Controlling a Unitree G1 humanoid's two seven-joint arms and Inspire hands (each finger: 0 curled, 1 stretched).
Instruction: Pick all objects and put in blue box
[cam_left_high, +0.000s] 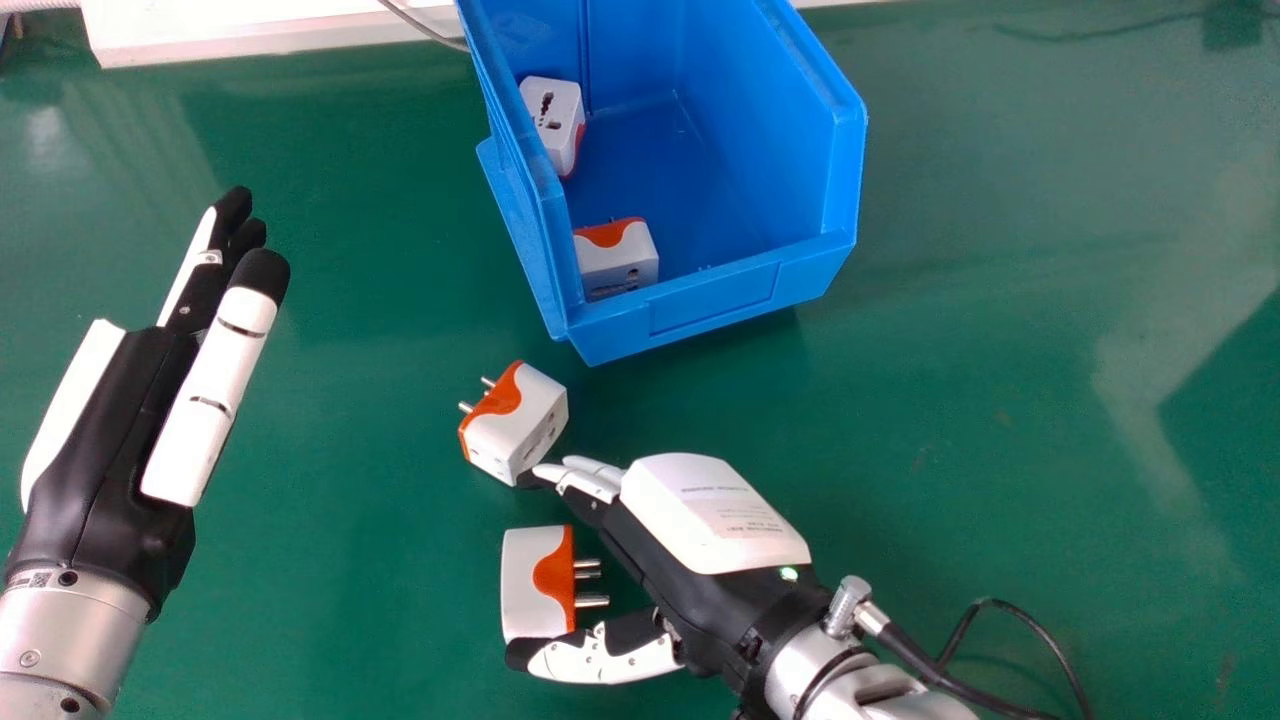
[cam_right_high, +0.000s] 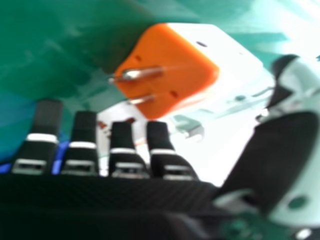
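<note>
Left hand: at head view left, up over the surface, fingers straight and together; holds nothing, looks idle.
Right hand: low over the surface, fingers extended, thumb spread well away from them. No pinch. Gap makes sense, near adaptor has to fit between.
Near adaptor: on the surface in front of the right palm, orange pin face turned to the palm, thumb tip right at its edge. Contact or just beside, can't tell. Likely the next pick; closing thumb and fingers on the body should hold.
Box-side adaptor: on the surface between near adaptor and box, pins facing away from the right hand. Fingertips at its lower corner; can't tell if touching. Risk: closing could nudge it.
Blue box: open top, low front wall towards the robot, so a short lift should clear.
Rear adaptor: in box, tilted by the left wall.
Front adaptor: in box, front left corner.
Progress: two in, two out, about half.
</note>
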